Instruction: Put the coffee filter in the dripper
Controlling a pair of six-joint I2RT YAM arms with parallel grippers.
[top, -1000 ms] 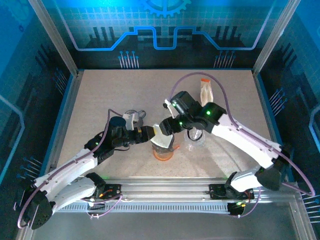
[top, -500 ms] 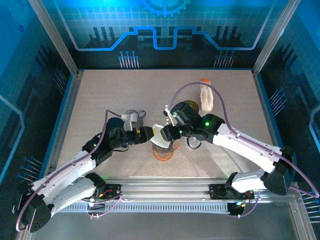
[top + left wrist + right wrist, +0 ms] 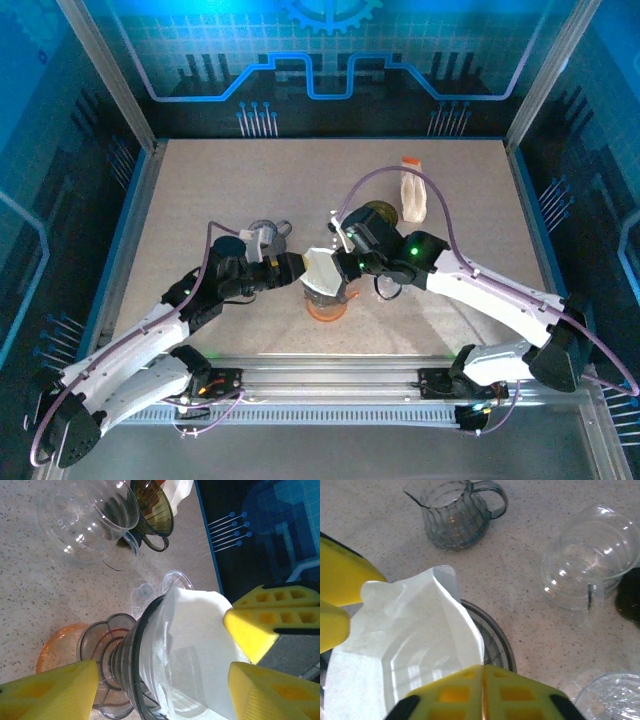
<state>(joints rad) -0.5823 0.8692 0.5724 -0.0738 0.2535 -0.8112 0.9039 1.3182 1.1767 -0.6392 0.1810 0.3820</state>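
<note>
Coffee filter: white paper cone, lodged in the mouth of the dripper but not seated. It stands well proud of the rim, with one side folded up loose. The dripper sits on an orange glass jug near the middle of the table, a little toward the near edge.

Right gripper: jaws closed tight. The filter's upper edge runs into the seam between them, so it looks pinched at the rim.

Left gripper: jaws wide apart, straddling the dripper and filter. No grip made out.

Close by on the table: clear glass server, smoked glass pitcher, dark cup.

Handling (judgement): the filter is very light, thin and limp, so it creases and tears easily and springs back out of the cone. Best held at the top rim or along the seam fold, with a light pinch only. Pressing the walls outward should seat it. The dripper is rigid, looks like clear plastic or glass, and is smooth. It may tip or slide on the jug if pushed from the side, so any push should go straight down
</note>
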